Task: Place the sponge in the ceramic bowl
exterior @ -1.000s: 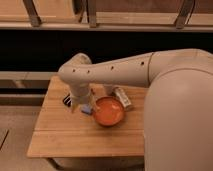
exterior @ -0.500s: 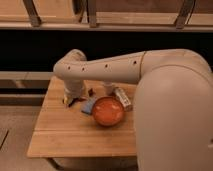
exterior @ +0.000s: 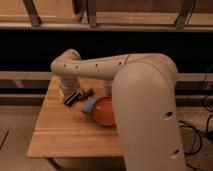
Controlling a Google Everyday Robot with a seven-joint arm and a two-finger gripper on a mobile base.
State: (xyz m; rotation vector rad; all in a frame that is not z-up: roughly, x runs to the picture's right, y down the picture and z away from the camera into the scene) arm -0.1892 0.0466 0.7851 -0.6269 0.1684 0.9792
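Note:
The blue sponge lies on the wooden table, touching the left rim of the orange-red ceramic bowl; it is outside the bowl. The arm's forearm covers the bowl's right half. My gripper hangs from the wrist at the table's back left, low over the wood and a little left of the sponge. A black ribbed bar shows at its tip.
A small dark-red lump sits on the table just behind the sponge. The big white arm fills the right side and hides that part of the table. A dark shelf and a rail run behind the table.
The wrist and gripper have swung left, away from the bowl. The sponge still shows at the bowl's left rim.

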